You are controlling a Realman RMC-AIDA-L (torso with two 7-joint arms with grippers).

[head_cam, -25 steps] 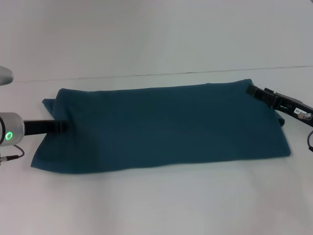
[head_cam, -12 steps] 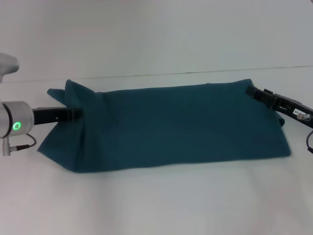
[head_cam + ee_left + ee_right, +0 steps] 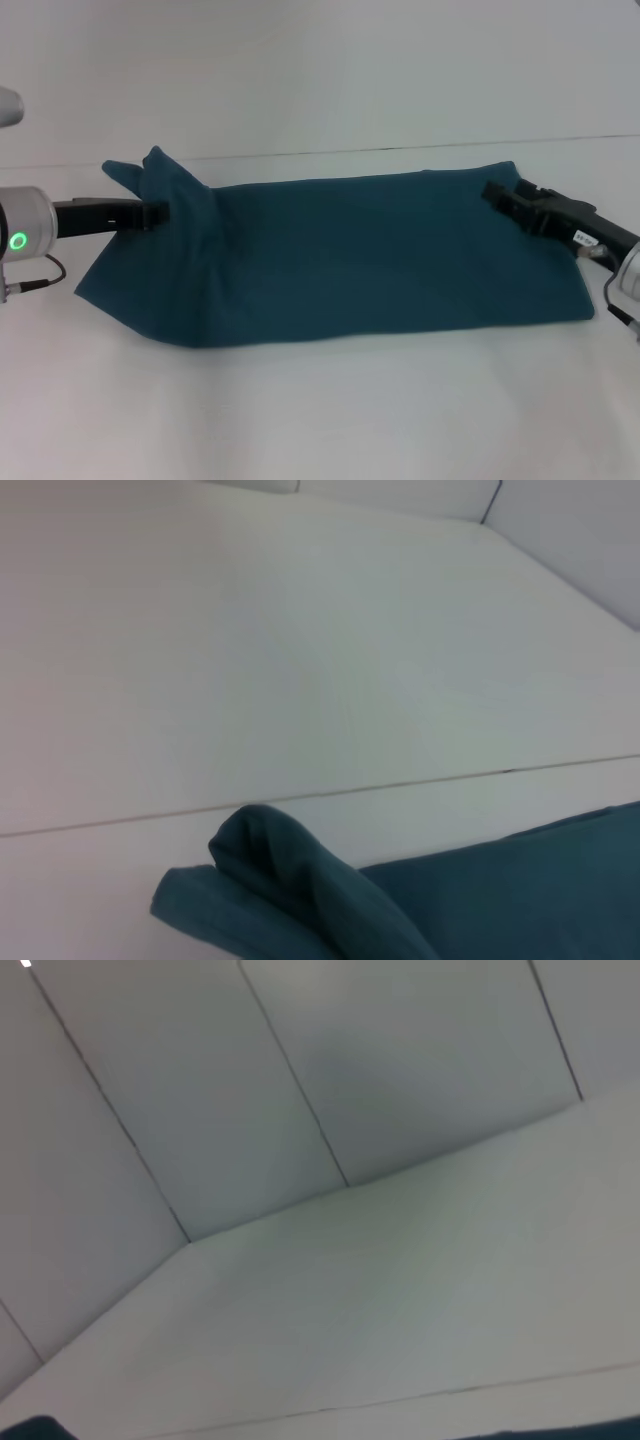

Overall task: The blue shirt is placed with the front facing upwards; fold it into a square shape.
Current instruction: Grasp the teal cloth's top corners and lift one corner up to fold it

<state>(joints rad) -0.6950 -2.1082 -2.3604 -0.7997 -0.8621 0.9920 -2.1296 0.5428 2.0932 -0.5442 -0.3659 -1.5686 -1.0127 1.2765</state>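
Now: left claw (image 3: 158, 213) pinches blue shirt (image 3: 370, 255) edge, lifted — right claw (image 3: 497, 195) still open; white table (image 3: 320, 410), panelled wall.

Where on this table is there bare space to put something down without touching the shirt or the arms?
The table is bare in a wide strip between the blue shirt and the near edge, and in another band between the shirt and the far seam. It is crowded at both ends: the left pincer lifts the left end, and the right pincer sits at the far right corner.

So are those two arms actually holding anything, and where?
Only the left one: the blue shirt. The left gripper lifts its bunched left end; the right gripper is at the far right corner, still open.
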